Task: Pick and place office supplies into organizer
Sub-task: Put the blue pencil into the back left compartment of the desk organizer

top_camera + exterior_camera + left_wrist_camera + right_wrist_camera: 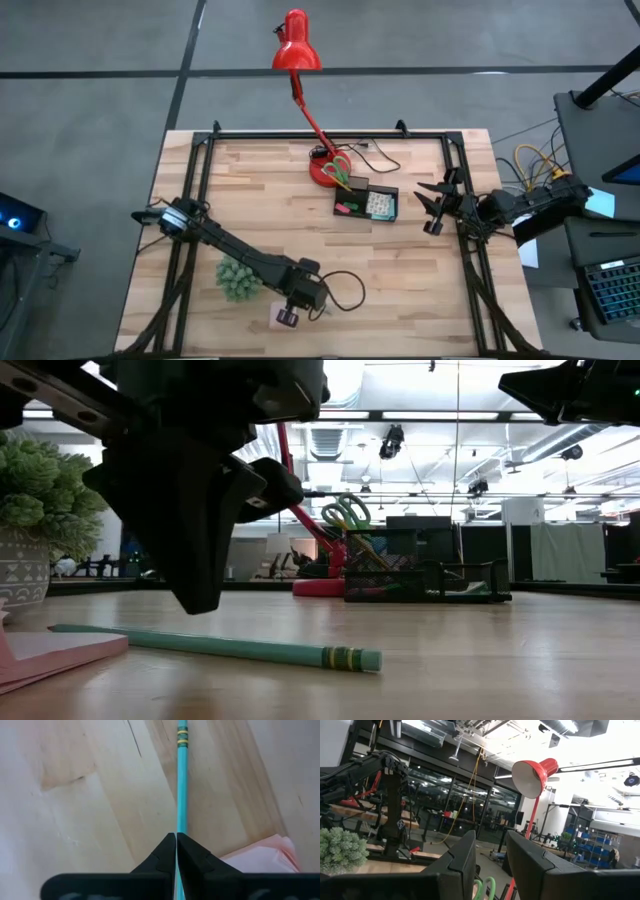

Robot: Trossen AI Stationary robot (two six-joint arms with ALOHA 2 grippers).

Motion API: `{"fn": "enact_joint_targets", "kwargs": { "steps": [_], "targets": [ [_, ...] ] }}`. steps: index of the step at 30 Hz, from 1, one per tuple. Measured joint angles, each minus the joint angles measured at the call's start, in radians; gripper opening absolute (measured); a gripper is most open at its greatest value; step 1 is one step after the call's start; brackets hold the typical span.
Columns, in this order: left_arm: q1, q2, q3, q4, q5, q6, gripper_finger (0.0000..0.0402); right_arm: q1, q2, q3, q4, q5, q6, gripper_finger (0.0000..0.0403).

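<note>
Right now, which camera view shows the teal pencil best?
The left wrist view: the teal pencil runs straight out from the shut left claw, which is above it. The low view shows its banded end lying on the table. In the high view the arm hides it; the right wrist view misses it.
</note>
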State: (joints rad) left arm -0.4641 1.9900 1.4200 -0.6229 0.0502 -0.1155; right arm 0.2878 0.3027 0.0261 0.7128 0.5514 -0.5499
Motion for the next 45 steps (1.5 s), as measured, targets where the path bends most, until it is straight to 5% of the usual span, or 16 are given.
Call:
{"fn": "enact_joint_targets", "kwargs": {
  "steps": [8,20,36,45],
  "targets": [
    [-0.001,-0.001,0.005,-0.01,0.001,-0.063,0.0016,0.0,0.0,0.0,0.0,0.0,0.0,0.01],
    [-0.003,0.026,0.114,-0.012,-0.026,-0.114,0.0179,0.0,0.0,0.0,0.0,0.0,0.0,0.01],
    [-0.001,0.265,0.39,-0.345,0.02,-0.116,0.0186,0.0,0.001,0.0,-0.003,0.0,0.0,0.01],
    [-0.012,0.279,0.409,-0.379,-0.051,-0.058,0.0163,0.0,0.001,0.0,-0.003,0.0,0.0,0.01]
  ]
}}
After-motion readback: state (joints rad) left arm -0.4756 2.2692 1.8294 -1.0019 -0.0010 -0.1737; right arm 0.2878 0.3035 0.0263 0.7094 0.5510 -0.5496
